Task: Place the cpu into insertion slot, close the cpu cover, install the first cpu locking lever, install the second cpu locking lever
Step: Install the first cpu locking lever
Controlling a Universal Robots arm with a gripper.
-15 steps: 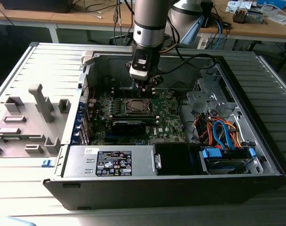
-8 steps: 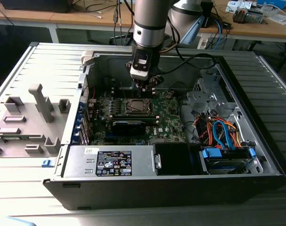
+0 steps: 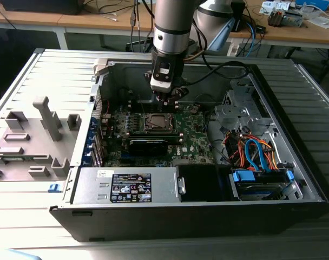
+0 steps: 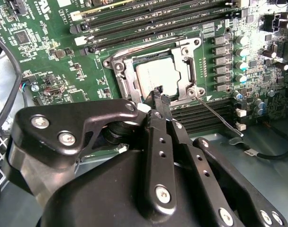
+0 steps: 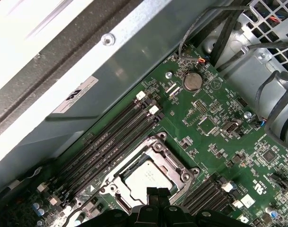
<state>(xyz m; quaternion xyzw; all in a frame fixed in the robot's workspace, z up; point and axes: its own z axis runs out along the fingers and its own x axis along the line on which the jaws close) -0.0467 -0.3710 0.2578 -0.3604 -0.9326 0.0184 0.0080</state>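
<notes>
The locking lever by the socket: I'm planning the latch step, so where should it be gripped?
Take the locking lever near its free bent end, probably from above, straddling it: it is a thin wire slanting away from the cpu cover.

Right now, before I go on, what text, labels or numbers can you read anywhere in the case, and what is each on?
On the power supply, the black label: print too small to read.
On the case wall, the white sticker: blurred, unreadable.
On the motherboard, white lettering: too small to read reliably.
On the cpu top: no marking legible.
</notes>
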